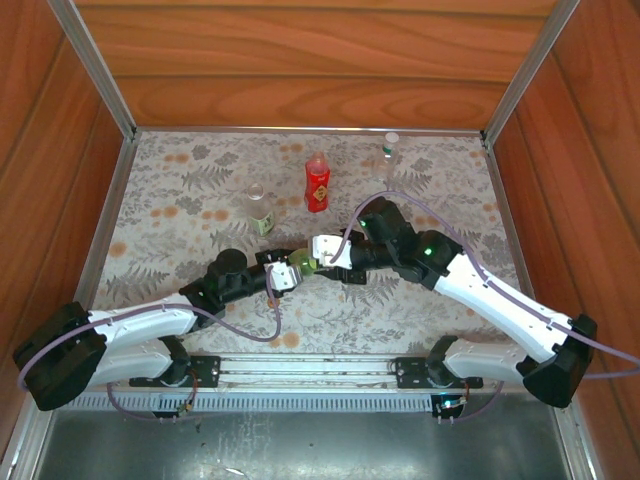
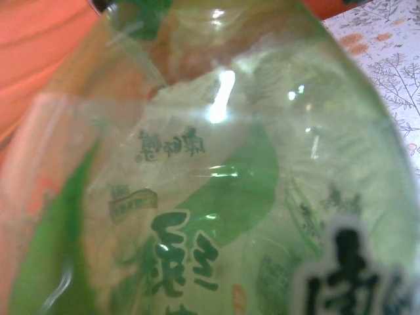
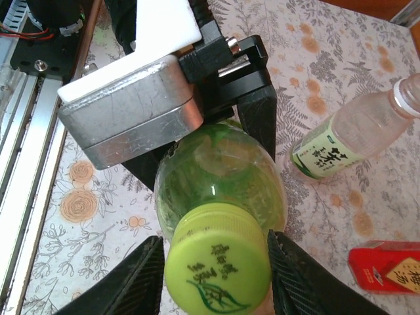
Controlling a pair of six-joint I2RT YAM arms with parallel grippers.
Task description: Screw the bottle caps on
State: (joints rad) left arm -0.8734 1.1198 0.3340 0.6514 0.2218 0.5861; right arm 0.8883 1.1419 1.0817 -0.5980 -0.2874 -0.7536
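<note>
A green bottle hangs on its side above the mat near the front middle. My left gripper is shut on its body, its black fingers on either side of the bottle. The bottle's green printed label sits right against the left wrist camera. A yellow-green cap sits on the bottle's neck. My right gripper stands open round this cap, its fingers close on both sides, a sliver of gap on the left.
A clear bottle with a green label stands left of centre with no cap. A red bottle stands mid-back. Another clear bottle is at the back right. Wooden walls enclose the mat.
</note>
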